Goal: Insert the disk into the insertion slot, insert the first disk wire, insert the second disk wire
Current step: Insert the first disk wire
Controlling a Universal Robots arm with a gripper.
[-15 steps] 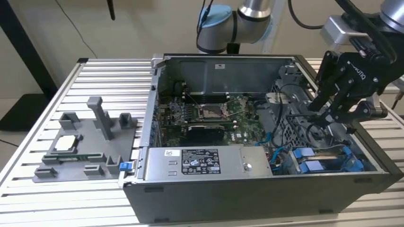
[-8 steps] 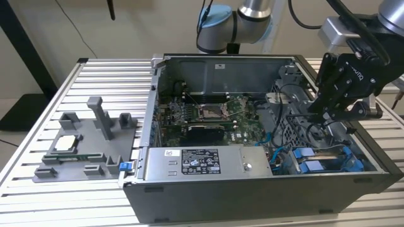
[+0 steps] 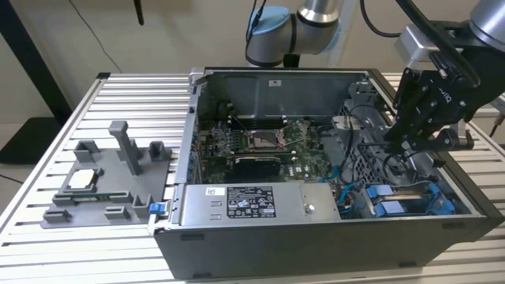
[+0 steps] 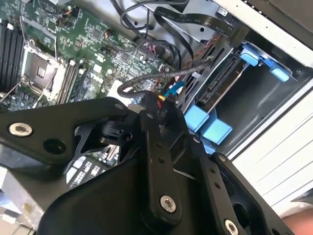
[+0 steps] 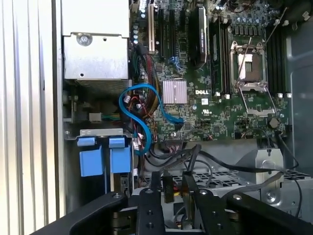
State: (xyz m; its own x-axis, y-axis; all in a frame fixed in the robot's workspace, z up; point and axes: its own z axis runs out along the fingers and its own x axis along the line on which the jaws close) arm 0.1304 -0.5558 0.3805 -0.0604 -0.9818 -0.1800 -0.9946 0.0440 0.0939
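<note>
**Gripper open at a wire connector, disk seated in the bay**

- Gripper (image 3: 404, 148) hangs inside the open computer case (image 3: 316, 248), toward the exterior view's right, above the middle of the frame. It is over the cable clutter just above the drive bay.
- Jaws are open. In the first wrist view a small wire connector (image 5: 168, 188) sits between the two fingers (image 5: 155, 185) but is not pinched. In the second wrist view red and yellow leads run out from the tips.
- The disk (image 4: 222, 78) is in the insertion slot (image 4: 254, 103), at the lower right of the exterior view. Its blue carrier tabs (image 5: 91, 161) stick out side by side at the bay mouth.
- A blue data cable (image 5: 132, 98) loops from the motherboard (image 5: 210, 107) toward the bay. Its far end is hidden among the other leads, so can't tell whether it is plugged in.
- The connector between the open fingers is near the disk but apart from it.
- Grey box with a white sticker (image 3: 245, 204) sits in the case at lower centre, to the left of the bay.
- The case stands on a slatted metal table (image 3: 134, 94). A grey parts fixture (image 3: 103, 189) lies at the exterior view's left, well apart from the gripper.
</note>
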